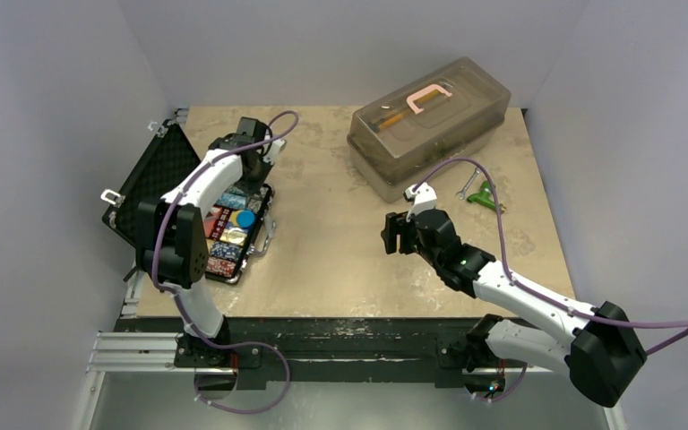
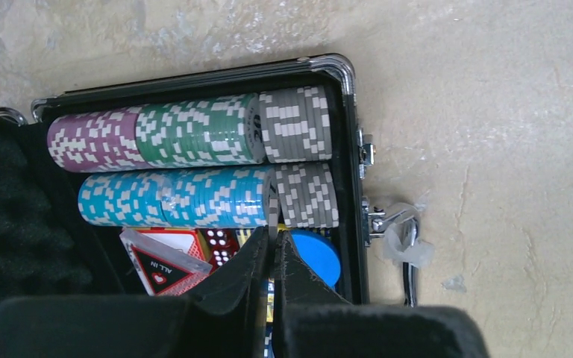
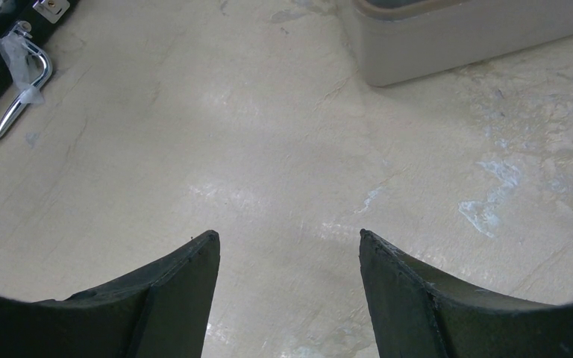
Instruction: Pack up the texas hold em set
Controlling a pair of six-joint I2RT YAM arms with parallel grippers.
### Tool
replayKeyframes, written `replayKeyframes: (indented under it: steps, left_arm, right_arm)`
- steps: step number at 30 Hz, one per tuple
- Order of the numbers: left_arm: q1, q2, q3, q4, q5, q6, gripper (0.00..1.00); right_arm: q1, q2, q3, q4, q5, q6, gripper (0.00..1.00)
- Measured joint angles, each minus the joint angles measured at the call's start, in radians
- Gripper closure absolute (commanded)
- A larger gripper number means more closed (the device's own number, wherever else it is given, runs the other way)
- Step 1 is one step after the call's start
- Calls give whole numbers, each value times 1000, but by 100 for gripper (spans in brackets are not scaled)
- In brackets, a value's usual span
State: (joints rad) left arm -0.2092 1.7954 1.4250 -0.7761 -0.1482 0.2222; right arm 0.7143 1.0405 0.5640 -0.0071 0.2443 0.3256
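Note:
The black briefcase (image 1: 264, 224) lies open at the left, its foam-lined lid (image 1: 157, 175) standing up. The left wrist view shows rows of purple (image 2: 93, 140), green (image 2: 198, 130), cyan (image 2: 171, 198) and grey chips (image 2: 306, 194). Below them lie an "ALL IN" card deck (image 2: 160, 265), red dice (image 2: 218, 246) and a blue disc (image 2: 321, 253). My left gripper (image 2: 274, 237) is shut on a single grey chip (image 2: 272, 212), held edge-on at the gap between the cyan and grey stacks. My right gripper (image 3: 289, 239) is open and empty over bare table, right of the case.
The translucent grey tub (image 1: 430, 125) with a pink handle (image 1: 428, 97) stands at the back right. A green-handled tool (image 1: 484, 199) and a wrench (image 1: 468, 184) lie beside it. The case's metal handle (image 3: 15, 89) juts toward the table's middle.

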Motion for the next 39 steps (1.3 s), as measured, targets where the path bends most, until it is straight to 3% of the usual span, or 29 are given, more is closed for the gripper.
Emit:
replayKeyframes:
  steps: [25,29,33,39]
  left_arm:
    - [32,60,10,-14,2,-22,98]
    - [32,68,10,-20,1,-25,90]
    - [32,68,14,-24,-8,-33,73]
    - [32,68,21,-25,-21,-55,67]
  right_arm:
    - [0,0,0,0,0,4,33]
    - [0,0,0,0,0,4,33]
    - [0,-1,0,0,0,5,33]
    - [0,-2,0,0,0,7,33]
